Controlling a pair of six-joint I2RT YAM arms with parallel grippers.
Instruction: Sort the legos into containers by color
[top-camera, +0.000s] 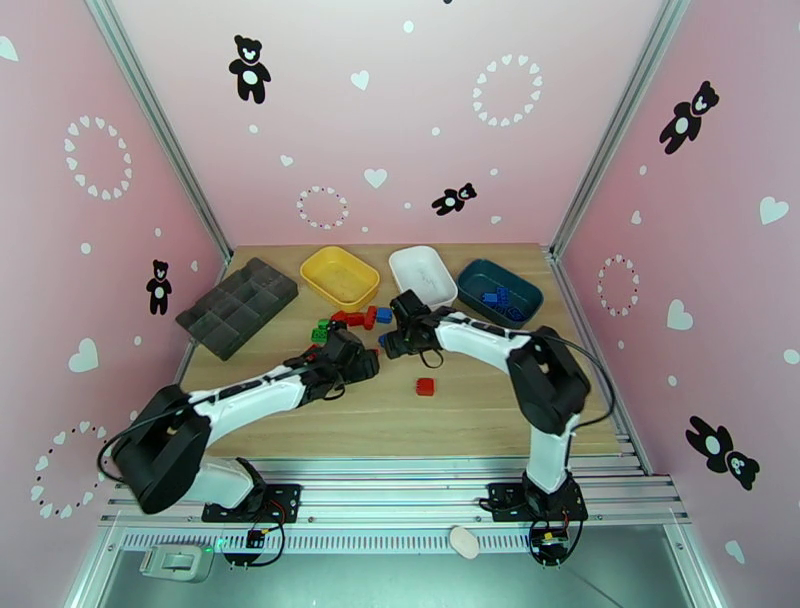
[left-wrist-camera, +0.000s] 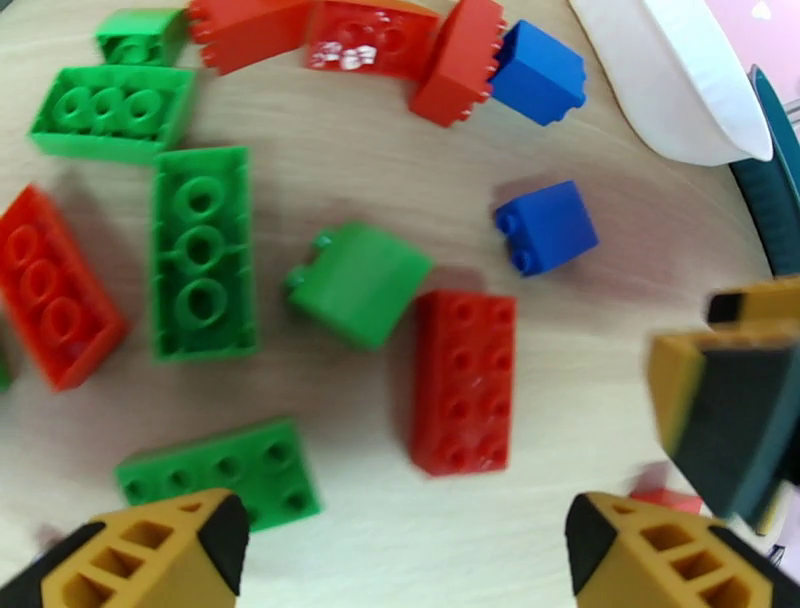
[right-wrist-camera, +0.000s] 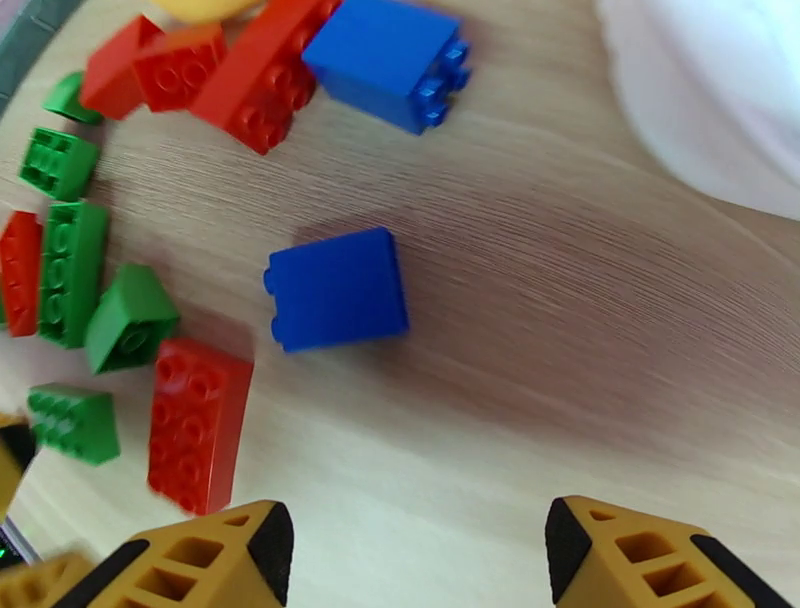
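Loose legos in red, green and blue lie in a pile at mid-table. My left gripper is open just short of a red eight-stud brick and a green brick, holding nothing. My right gripper is open too, hovering near a small blue brick that lies on its side. In the overhead view the two grippers, left and right, sit close together by the pile. The yellow tray and white tray look empty. The teal tray holds several blue bricks.
A dark grey compartmented organizer stands at the back left. One red brick lies apart, nearer the table's front. My right gripper's fingers crowd the left wrist view's right side. The white tray's rim is close to the right gripper.
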